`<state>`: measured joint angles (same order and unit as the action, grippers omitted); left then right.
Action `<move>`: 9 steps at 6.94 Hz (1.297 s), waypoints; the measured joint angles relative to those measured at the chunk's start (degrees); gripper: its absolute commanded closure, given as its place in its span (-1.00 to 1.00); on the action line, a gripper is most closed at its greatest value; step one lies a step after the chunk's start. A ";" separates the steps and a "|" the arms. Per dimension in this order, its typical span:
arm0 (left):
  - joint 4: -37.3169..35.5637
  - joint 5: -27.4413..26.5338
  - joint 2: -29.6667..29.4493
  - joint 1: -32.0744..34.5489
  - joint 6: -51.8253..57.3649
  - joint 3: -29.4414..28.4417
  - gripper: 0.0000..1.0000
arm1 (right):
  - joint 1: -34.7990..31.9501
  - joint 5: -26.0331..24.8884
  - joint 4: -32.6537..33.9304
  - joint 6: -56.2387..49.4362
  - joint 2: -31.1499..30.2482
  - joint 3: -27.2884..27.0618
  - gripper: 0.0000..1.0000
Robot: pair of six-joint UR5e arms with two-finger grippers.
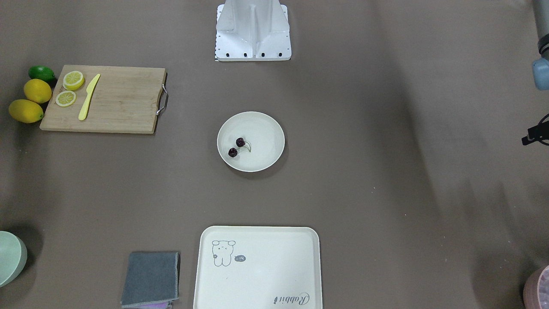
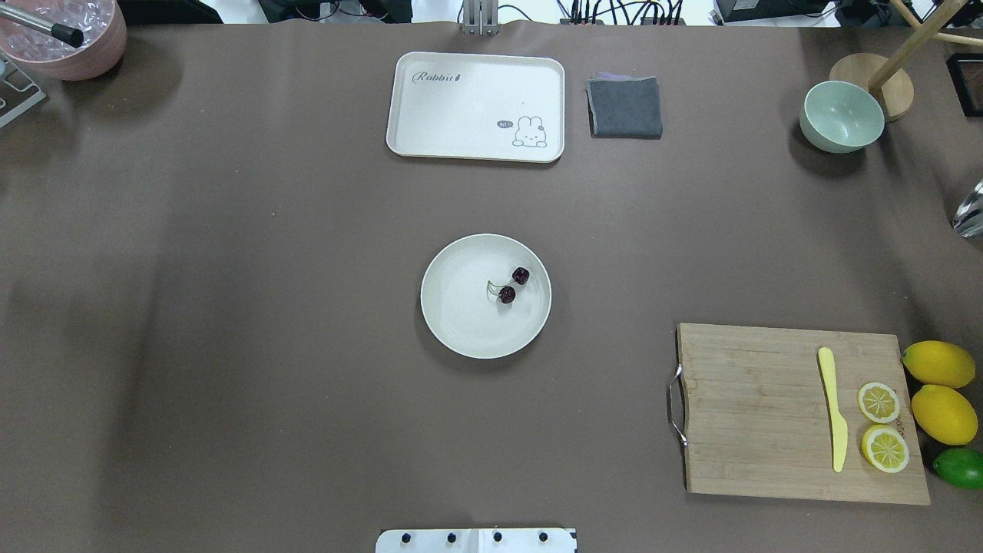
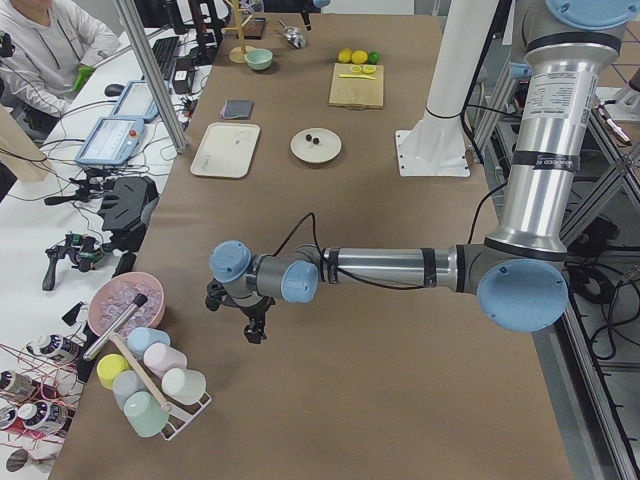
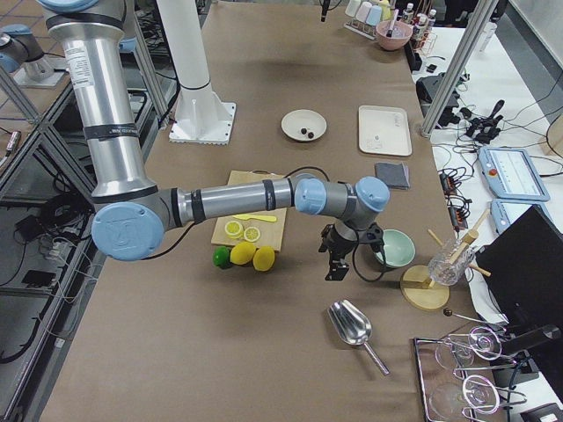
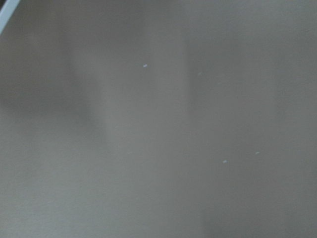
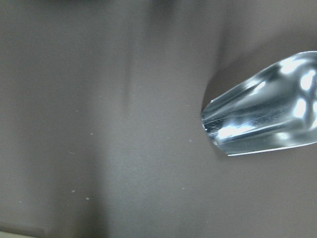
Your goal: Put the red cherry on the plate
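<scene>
The red cherry point(image 2: 513, 286), a dark maroon pair on thin green stems, lies inside the round off-white plate point(image 2: 461, 322) at the table's middle, a little right of the plate's centre in the overhead view. It also shows in the front-facing view as the cherry point(image 1: 236, 146) on the plate point(image 1: 266, 128). Both grippers hang far from the plate. The left gripper point(image 3: 255, 330) is over bare table at the robot's left end, and the right gripper point(image 4: 336, 268) is near the metal scoop at the right end. Both are open.
A cream rabbit tray point(image 2: 476, 107) and a folded grey cloth point(image 2: 624, 107) lie beyond the plate. A wooden cutting board point(image 2: 768, 415) with a yellow knife, lemon slices, lemons and a lime sits right. Also present: a pale green bowl point(image 2: 841, 117), a metal scoop point(image 6: 267, 119) and a pink bowl point(image 2: 69, 38).
</scene>
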<state>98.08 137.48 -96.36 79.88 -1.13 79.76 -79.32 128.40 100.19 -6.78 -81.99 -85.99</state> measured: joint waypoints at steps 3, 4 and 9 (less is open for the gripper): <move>0.09 -0.31 0.27 0.89 1.93 -1.07 -0.96 | -4.33 0.48 -7.87 -2.45 -3.16 4.07 -1.00; 0.10 -1.20 -0.20 0.88 1.71 -1.17 -0.96 | -5.08 0.15 -9.06 -2.73 -3.63 4.26 -1.00; 0.18 -4.99 0.20 1.72 2.08 -1.06 -0.96 | -7.80 -2.71 -10.00 -3.19 -3.87 4.23 -1.00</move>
